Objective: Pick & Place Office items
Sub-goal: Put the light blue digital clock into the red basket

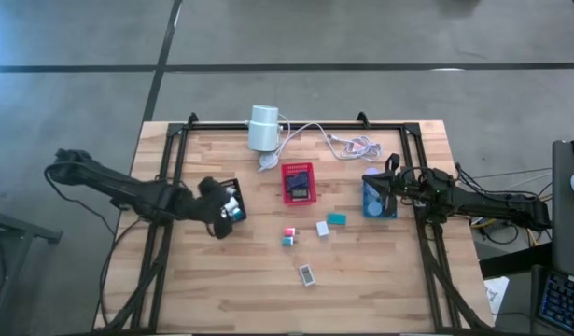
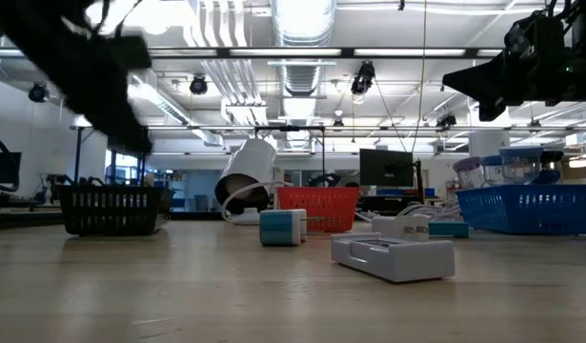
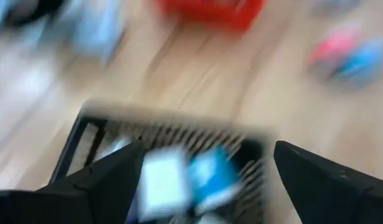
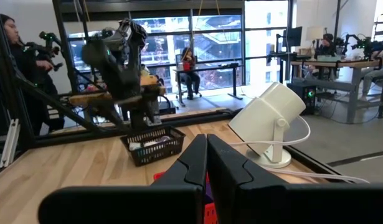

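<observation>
Motion-smeared black tray (image 3: 172, 134) with indistinct white and blue office items (image 3: 185, 177) inside

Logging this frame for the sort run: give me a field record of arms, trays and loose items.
left gripper: open, over the black tray, white and blue items inside
right gripper: shut, empty, over the blue tray
red tray: mid-table, dark item inside
loose items: pink-teal blocks, white block, teal block, white stapler-like piece
other: white cylinder with cable at far edge
</observation>
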Robot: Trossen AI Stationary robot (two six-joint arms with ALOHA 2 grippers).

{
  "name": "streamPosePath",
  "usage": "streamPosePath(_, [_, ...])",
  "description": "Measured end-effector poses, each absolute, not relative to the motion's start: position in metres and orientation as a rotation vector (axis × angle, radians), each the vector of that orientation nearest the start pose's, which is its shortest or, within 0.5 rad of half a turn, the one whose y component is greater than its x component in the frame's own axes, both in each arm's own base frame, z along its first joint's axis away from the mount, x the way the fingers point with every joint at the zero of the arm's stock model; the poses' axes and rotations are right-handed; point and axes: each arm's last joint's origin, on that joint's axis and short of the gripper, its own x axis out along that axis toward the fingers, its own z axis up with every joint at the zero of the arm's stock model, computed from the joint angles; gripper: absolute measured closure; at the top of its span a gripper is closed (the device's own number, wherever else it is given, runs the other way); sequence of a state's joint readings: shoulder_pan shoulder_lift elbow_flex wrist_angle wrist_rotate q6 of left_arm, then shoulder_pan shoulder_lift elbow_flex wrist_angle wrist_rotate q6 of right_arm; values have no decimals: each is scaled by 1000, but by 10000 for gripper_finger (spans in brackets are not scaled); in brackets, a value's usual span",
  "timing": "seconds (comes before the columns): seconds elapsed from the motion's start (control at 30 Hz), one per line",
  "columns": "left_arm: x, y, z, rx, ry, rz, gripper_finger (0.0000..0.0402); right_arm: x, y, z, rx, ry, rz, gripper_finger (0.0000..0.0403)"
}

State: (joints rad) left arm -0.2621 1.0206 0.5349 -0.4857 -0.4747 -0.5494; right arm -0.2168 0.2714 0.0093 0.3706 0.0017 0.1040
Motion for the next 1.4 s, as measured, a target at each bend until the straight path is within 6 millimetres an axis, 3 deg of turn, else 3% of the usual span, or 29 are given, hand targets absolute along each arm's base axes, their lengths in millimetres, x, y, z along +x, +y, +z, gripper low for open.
streamPosePath(0.1, [182, -43, 211, -103, 587, 283, 59, 111, -25, 179, 91, -119, -213, 394])
streamPosePath(0.23, [175, -52, 228, -35, 297, 136, 123, 111, -25, 179, 89, -121, -213, 394])
streamPosePath(0.37, [161, -50, 217, -35, 147, 101, 225, 111, -25, 180, 90, -122, -212, 394])
streamPosePath(0.57, [137, -40, 176, -93, 46, 96, 382, 111, -25, 180, 90, -121, -213, 394])
streamPosePath(0.63, [129, -37, 163, -109, 19, 97, 391, 111, -25, 179, 90, -121, -213, 394])
streamPosePath(0.83, [124, -34, 159, -96, 60, 107, 397, 111, -25, 179, 92, -120, -212, 394])
streamPosePath(1.2, [122, -33, 164, -48, 26, 110, 399, 111, -25, 179, 89, -119, -213, 394])
streamPosePath(1.4, [122, -33, 167, -117, 13, 143, 399, 111, -25, 179, 92, -119, -213, 394])
